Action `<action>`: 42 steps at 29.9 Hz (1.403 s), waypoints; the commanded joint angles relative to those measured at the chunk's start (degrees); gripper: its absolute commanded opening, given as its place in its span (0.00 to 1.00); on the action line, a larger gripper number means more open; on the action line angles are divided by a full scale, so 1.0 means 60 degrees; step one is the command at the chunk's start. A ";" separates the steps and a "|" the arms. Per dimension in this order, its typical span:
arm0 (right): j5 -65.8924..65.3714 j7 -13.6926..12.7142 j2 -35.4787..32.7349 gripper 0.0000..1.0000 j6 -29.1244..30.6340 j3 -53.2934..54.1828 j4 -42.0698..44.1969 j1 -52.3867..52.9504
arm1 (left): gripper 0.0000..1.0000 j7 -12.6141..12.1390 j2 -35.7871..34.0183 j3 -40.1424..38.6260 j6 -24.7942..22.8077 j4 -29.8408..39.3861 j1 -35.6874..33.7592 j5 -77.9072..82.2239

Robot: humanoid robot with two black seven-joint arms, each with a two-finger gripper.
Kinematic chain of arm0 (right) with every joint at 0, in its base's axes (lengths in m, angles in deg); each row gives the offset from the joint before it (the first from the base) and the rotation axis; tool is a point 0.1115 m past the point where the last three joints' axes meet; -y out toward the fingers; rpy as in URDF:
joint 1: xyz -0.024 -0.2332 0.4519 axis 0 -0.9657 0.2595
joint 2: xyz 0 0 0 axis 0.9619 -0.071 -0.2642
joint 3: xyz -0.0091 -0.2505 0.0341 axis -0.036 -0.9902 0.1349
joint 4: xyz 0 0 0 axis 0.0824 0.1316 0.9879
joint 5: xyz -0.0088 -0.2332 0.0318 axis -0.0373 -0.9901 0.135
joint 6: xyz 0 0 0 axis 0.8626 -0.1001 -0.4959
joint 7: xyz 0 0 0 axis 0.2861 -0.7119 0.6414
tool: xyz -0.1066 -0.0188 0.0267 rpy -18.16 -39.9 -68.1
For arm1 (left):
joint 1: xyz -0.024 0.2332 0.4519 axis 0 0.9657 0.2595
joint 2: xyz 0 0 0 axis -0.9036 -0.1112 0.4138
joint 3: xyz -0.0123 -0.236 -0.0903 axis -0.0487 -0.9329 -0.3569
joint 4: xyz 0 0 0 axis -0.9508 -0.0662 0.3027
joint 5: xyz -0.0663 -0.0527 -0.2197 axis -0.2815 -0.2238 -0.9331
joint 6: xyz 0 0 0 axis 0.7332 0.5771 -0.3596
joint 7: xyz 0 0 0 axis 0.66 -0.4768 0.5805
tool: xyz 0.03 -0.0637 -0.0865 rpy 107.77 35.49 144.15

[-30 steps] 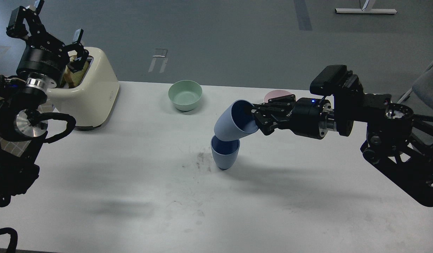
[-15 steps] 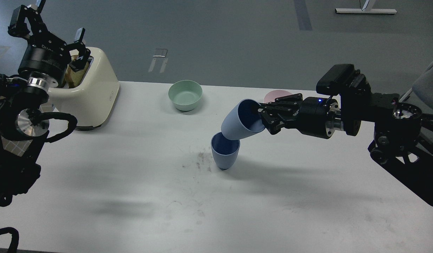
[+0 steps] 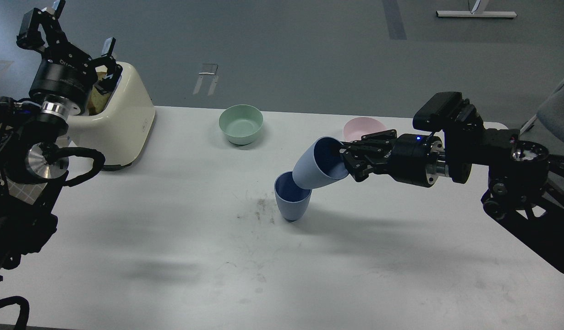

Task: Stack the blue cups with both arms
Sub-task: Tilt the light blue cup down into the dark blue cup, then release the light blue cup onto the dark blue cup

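A slate blue cup (image 3: 292,200) stands upright on the white table (image 3: 172,238) near its middle. My right gripper (image 3: 343,158) is shut on the rim of the paler periwinkle cup (image 3: 314,166). It holds that cup tilted, mouth up and to the right, with its base at the right rim of the standing cup. My left gripper (image 3: 66,34) is raised at the far left above the toaster, fingers spread open and empty.
A cream toaster (image 3: 121,119) with bread in it stands at the back left. A mint-green bowl (image 3: 241,123) sits at the back middle. A pink bowl (image 3: 362,128) sits behind my right gripper.
My right gripper has drawn back to the right and lowered the pale cup, so its base has sunk toward the standing cup's mouth. My left arm has shifted slightly right.
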 commanded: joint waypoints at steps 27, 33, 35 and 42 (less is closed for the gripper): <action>-0.0079 -0.0476 0.0914 0.06 0.0001 -0.0340 0.0282 0.0097 | 0.97 0.0000 -0.0037 -0.0002 -0.0087 -0.0059 -0.0016 -0.0015; -0.0079 -0.0476 0.0958 0.15 0.0001 -0.0354 0.0282 0.0097 | 0.98 0.0000 -0.0037 -0.0002 -0.0087 -0.0074 -0.0016 -0.0015; -0.0079 -0.0491 0.0958 0.17 0.0001 -0.0354 0.0282 0.0097 | 0.97 0.0000 -0.0037 -0.0002 -0.0087 -0.0088 -0.0016 -0.0015; -0.0079 -0.0491 0.0972 0.19 0.0001 -0.0354 0.0282 0.0053 | 0.98 0.0015 -0.0051 -0.0002 -0.0087 -0.0088 -0.0016 -0.0015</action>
